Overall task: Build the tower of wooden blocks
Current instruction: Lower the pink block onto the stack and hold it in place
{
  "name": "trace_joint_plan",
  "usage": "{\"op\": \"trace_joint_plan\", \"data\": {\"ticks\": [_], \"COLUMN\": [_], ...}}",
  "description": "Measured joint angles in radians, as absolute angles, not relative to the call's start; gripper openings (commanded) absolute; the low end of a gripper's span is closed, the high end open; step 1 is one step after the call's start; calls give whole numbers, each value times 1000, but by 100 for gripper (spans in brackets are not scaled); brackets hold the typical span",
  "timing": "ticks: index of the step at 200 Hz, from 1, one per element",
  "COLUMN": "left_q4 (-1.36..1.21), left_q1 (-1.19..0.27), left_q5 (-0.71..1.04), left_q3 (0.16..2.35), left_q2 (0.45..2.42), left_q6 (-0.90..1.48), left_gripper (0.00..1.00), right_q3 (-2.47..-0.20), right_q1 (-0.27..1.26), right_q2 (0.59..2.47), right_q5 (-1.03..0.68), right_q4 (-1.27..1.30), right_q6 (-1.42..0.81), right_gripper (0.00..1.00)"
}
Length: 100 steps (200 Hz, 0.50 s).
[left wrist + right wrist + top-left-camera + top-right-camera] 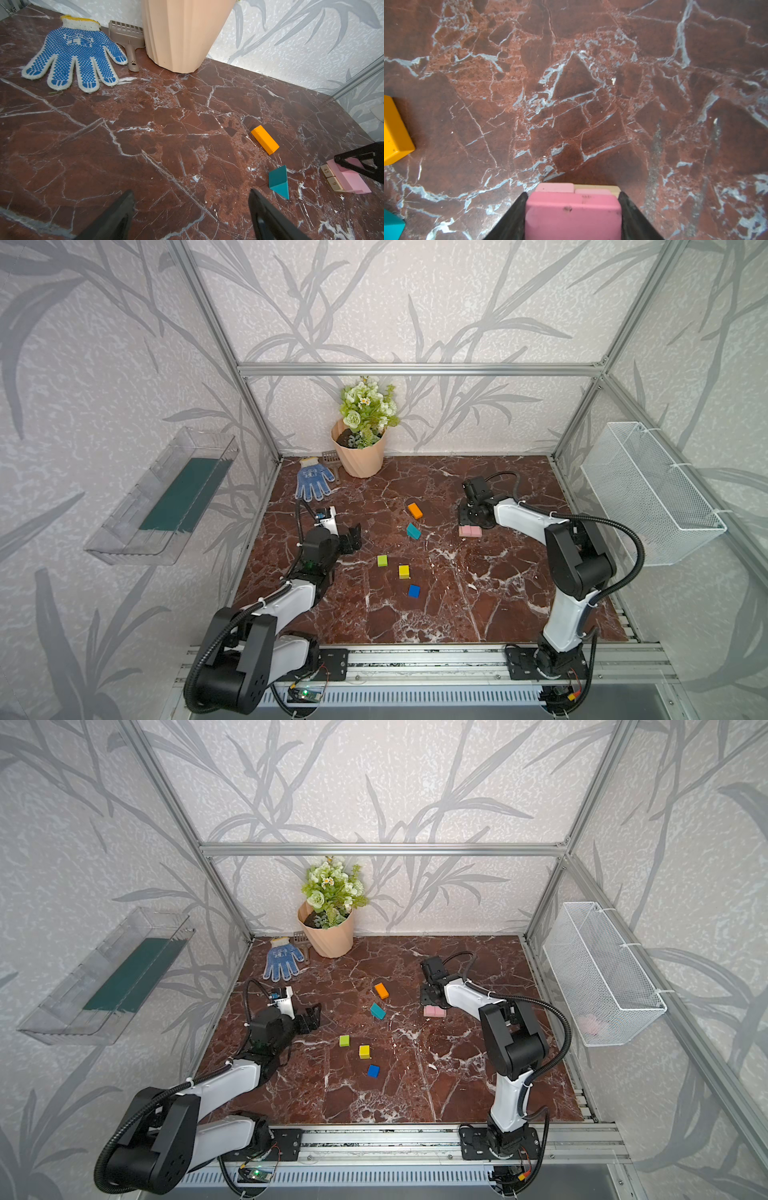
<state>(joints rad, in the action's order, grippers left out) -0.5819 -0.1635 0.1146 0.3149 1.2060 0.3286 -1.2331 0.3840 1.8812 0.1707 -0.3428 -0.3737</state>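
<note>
Pink wood fills the gap between the black fingers [512, 220] of the right gripper [573, 193]. In the right wrist view a pink bar [571, 220] sits squarely between them. Each finger lies flush against one of its sides, and the jaws are roughly half spread and closed on it. Just past the bar's far edge, two paler pink blocks [554, 187] and a strip of plain wood [596, 186] show underneath, so the bar rests on the low tower [470, 531] and not on the table. In both top views this gripper points steeply down over that stack, which stands right of centre on the red-brown marble table [457, 597]. The left wrist view shows two plain-wood blocks [330, 176] stamped with numbers, lying end to end against the pink layer.

The left gripper [355, 536] hangs near the table's left edge with its jaws spread wide and nothing between them. In its own wrist view the two fingertips [126, 199] frame only bare marble.

The other blocks lie loose between the two arms. An orange bar [414, 510] and a teal wedge [413, 531] lie near each other toward the middle. Closer to the front rail, a lime cube [382, 560], a yellow cube [404, 571] and a blue cube [414, 591] run in a slanting line, none touching another.

A peach flower pot [359, 456] stands at the back wall, with a blue-dotted glove [313, 481] beside it.
</note>
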Motion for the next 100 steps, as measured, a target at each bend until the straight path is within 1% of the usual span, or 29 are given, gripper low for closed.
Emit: {"op": "trace_joint_plan", "data": {"ticks": [100], "left_q4": [-582], "left_q1": [-163], "left_q5": [115], "left_q3": [315], "left_q2": [1206], "left_q6": [329], "left_gripper": [87], "right_q3": [-1233], "right_q1": [384], "right_q2": [1881], "right_q5": [171], "right_q4": [-343], "right_q6": [-374], "right_gripper": [36]}}
